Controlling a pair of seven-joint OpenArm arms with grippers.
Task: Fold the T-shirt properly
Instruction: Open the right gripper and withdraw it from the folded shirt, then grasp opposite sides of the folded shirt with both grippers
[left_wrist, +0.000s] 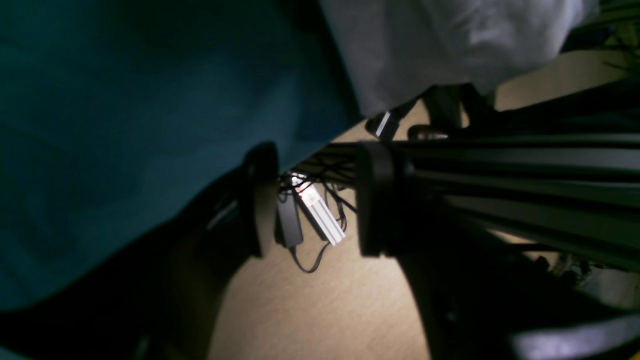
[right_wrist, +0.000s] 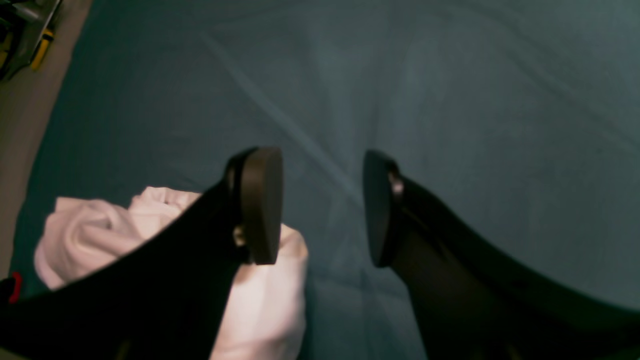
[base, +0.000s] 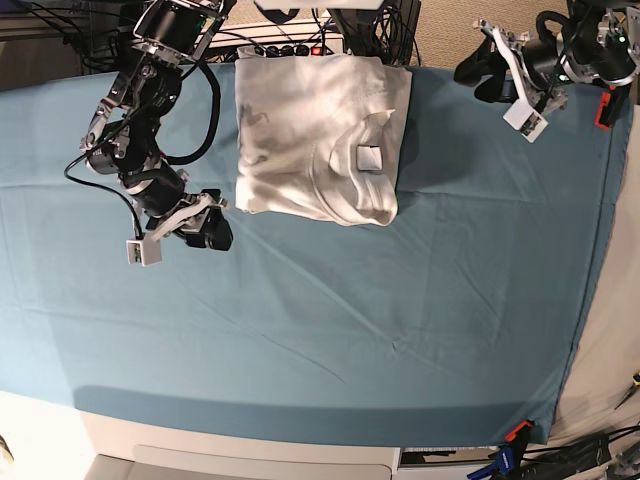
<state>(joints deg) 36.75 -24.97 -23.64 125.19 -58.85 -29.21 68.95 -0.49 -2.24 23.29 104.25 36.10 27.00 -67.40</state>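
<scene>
One T-shirt, two grippers, one teal cloth-covered surface; no containers anywhere in view.

Nearest the front edge, bare teal cloth only, lightly creased. Farther back, left of the T-shirt in the base view and just off its lower left corner: right gripper, held low over the cloth, fingers partly open and grasping nothing, teal cloth visible between them. Beside and partly behind one of those fingers in the right wrist view, a bunched white fold of the T-shirt.

Farther back still, at the far edge of the surface: T-shirt loosely bunched into an uneven white shape, neck label facing up, lying flat on the cloth, touched by neither gripper.

Well apart from the T-shirt, at the far right corner: left gripper, above the cloth near its far edge, fingers parted and gripping nothing; between them a pale floor with a white power strip and black cables.
</scene>
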